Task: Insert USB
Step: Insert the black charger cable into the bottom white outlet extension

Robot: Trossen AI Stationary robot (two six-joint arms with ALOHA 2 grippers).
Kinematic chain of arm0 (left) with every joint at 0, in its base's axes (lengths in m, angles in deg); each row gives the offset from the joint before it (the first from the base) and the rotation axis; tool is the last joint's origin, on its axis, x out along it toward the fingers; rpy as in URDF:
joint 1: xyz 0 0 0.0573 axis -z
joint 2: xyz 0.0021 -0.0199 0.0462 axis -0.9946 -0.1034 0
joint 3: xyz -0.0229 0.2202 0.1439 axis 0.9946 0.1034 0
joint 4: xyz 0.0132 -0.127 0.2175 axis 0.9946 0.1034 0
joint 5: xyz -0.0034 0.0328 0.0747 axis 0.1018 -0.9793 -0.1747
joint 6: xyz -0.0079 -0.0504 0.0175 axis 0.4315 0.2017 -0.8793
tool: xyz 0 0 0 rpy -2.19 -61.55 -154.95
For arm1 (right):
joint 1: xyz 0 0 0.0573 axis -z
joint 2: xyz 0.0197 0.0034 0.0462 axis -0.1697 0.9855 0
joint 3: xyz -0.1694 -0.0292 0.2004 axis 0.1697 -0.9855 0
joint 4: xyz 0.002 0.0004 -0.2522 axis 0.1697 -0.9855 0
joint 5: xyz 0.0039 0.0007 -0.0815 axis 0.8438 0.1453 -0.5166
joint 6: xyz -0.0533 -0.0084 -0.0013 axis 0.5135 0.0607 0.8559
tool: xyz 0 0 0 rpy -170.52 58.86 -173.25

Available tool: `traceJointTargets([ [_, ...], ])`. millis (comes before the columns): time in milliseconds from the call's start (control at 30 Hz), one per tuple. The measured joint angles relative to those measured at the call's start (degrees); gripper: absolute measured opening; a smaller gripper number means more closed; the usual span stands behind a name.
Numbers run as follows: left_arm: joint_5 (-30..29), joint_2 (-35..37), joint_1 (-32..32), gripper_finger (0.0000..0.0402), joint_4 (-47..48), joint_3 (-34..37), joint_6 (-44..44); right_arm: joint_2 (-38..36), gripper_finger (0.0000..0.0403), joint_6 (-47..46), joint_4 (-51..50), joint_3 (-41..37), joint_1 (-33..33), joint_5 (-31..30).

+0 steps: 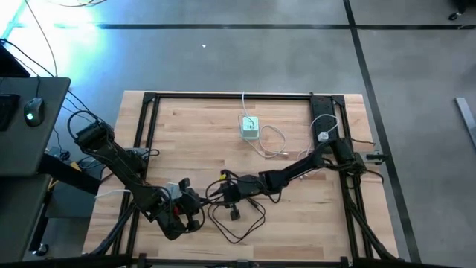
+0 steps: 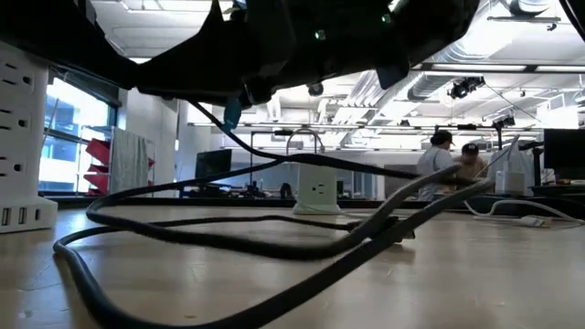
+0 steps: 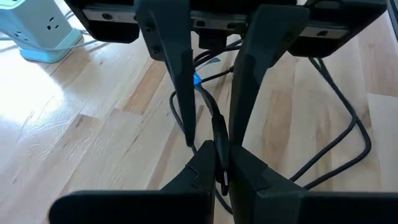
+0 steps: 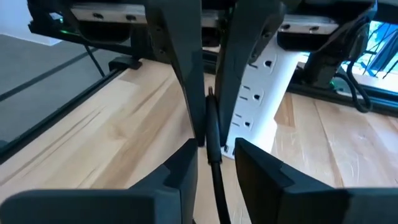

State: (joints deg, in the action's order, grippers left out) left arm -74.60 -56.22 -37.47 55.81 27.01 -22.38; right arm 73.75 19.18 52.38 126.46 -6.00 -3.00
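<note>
Table (image 1: pixel 193 134) of pale wood carries a white charging cube (image 1: pixel 250 128) at 12 o'clock. Black USB cable (image 1: pixel 245 223) loops at 6 o'clock. Left gripper (image 1: pixel 195 199) and right gripper (image 1: pixel 223 187) meet there, the left with fingers clamped on that cable, the right still closing around it.

A robotics lab: framed wooden table (image 1: pixel 193 134) on concrete floor, exposed ceiling ducts (image 2: pixel 384 87), people (image 2: pixel 441 160) at workstations.
</note>
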Motion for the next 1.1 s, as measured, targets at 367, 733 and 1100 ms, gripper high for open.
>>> traceJointTargets([
  [367,0.7,0.0,0.0,0.0008,0.9,0.0,-0.7,0.0,0.0008,-1.9,-0.4,0.0,0.0,0.0],
  [733,5.4,7.5,-0.3,0.0038,24.4,-12.4,-3.7,0.2,0.0002,-15.1,-31.8,13.6,0.7,-3.6],
  [1100,24.2,8.4,1.9,0.0001,63.1,-17.9,28.6,-0.1,0.0,-21.0,-43.2,20.9,-0.3,-3.3],
])
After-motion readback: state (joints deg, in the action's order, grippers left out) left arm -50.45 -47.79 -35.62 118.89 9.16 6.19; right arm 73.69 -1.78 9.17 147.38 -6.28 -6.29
